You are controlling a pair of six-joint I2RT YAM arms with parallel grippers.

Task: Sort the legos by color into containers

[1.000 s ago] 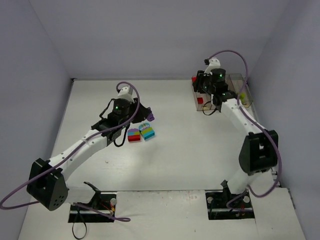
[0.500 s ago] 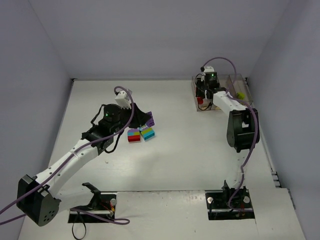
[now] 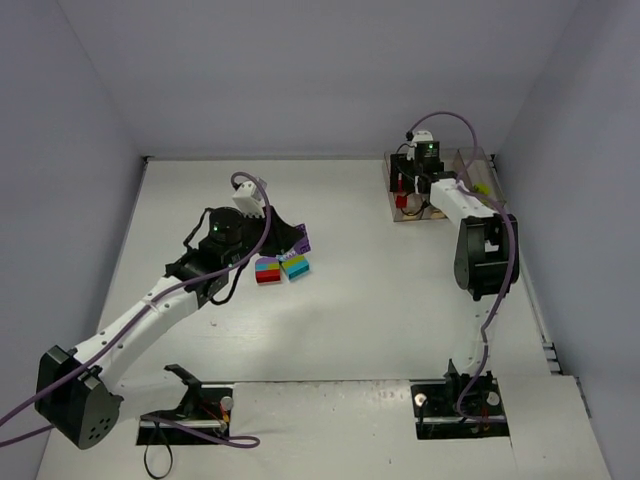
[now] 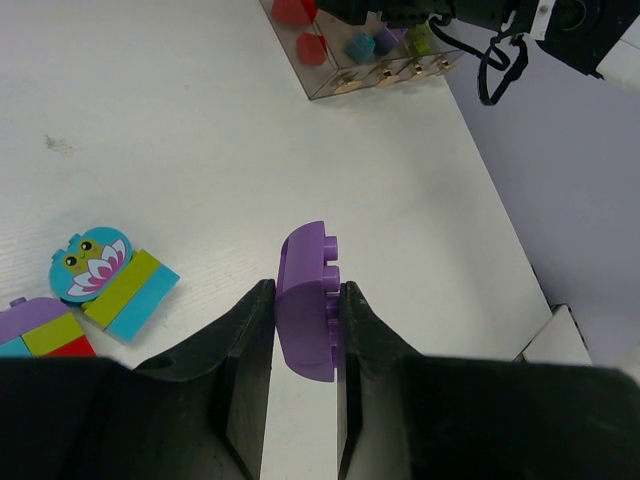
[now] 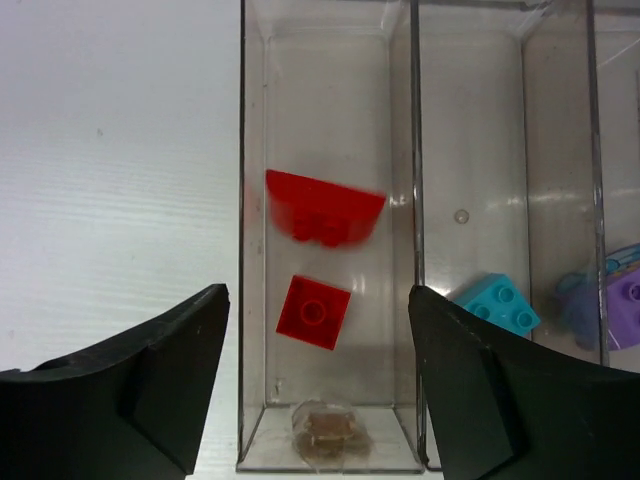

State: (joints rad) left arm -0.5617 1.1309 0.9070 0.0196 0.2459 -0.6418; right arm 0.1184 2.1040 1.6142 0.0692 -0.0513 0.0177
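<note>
Over by the far right corner, the right gripper (image 5: 315, 300) hangs with its fingers spread wide above the leftmost of the containers (image 5: 415, 150). Two red legos (image 5: 313, 312) show inside that bin, one of them blurry, with a teal brick (image 5: 497, 303) one bin over. Meanwhile the left gripper (image 4: 305, 300) is clamped on a purple brick (image 4: 308, 290) with a rounded end, up off the table (image 4: 200, 150), and two multicolour stacks (image 4: 115, 285) lie on the table near it.

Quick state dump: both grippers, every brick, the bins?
containers: upright, open-topped.
left gripper: shut on purple brick.
right gripper: open, above end compartment.
red curved brick: in that compartment, blurred; resting or not, unclear.
red square brick: flat there, stud up.
teal brick: in next compartment.
multicolour stacks: loose on table, on their sides.
</note>
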